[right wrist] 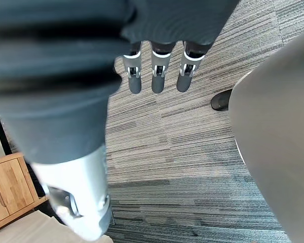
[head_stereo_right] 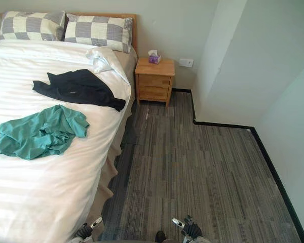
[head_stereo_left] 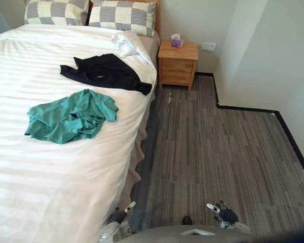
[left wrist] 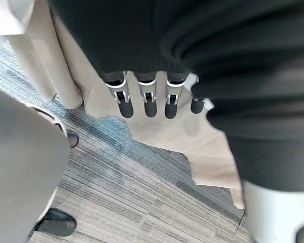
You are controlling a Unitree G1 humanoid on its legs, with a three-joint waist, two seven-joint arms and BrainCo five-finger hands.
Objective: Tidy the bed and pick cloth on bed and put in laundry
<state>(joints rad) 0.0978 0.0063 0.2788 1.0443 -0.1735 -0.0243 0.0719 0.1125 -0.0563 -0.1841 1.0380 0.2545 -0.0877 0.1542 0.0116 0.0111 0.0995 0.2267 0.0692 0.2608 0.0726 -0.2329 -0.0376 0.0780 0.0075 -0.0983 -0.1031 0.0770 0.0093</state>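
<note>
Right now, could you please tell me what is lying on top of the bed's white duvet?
A crumpled green cloth lies on the duvet, with a black garment beyond it, nearer the two checked pillows at the head. Anything under the clothes is covered.

Two cloths [head_stereo_left: 71,116], two pillows [head_stereo_left: 122,15], one nightstand [head_stereo_left: 178,63]

Bright, even, diffuse room light. White bed [head_stereo_left: 66,202] is near blown out toward its near edge, stripes barely visible. Soft shadow on the floor [head_stereo_left: 218,152] along the bed's right edge and under the nightstand [head_stereo_left: 178,63], so light comes from the bed's left side. Walls [head_stereo_left: 263,50] evenly lit. Wrist views: floor unevenly lit.
</note>
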